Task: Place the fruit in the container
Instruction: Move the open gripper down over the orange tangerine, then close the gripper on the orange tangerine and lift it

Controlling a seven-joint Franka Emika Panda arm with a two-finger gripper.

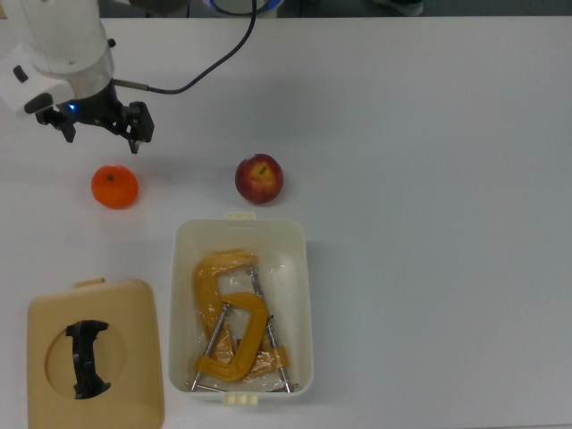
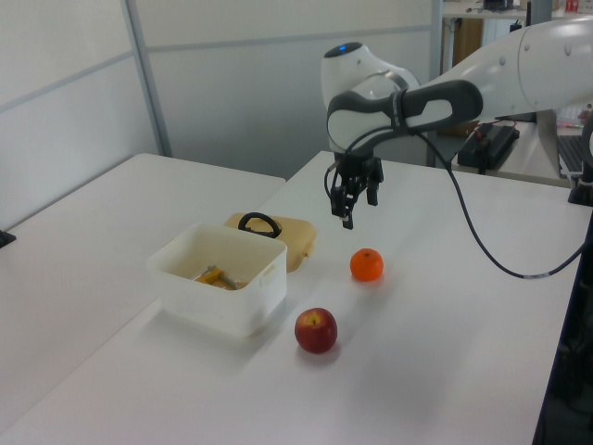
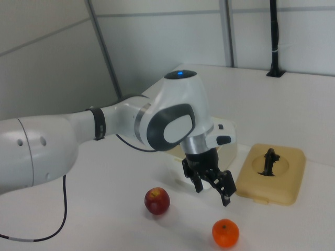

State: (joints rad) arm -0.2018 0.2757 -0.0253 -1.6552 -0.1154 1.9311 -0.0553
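Observation:
A bright orange fruit (image 1: 114, 187) (image 2: 367, 265) (image 3: 225, 233) rests on the white table, at the top view's left. The red-yellow apple (image 1: 259, 179) (image 2: 316, 330) (image 3: 157, 201) lies close to one short end of the cream-white container (image 1: 307, 295) (image 2: 222, 301). My gripper (image 1: 101, 136) (image 2: 345, 213) (image 3: 212, 192) hangs open and empty in the air, a little above the orange and just off to its side. It touches neither fruit. Both fruits are outside the container.
Two yellow C-clamps (image 1: 234, 322) fill much of the container's floor. A flat tan lid (image 1: 134, 357) (image 2: 296, 243) (image 3: 285, 178) with a black handle lies beside the container. The arm's black cable (image 1: 206, 67) trails over the table's far side.

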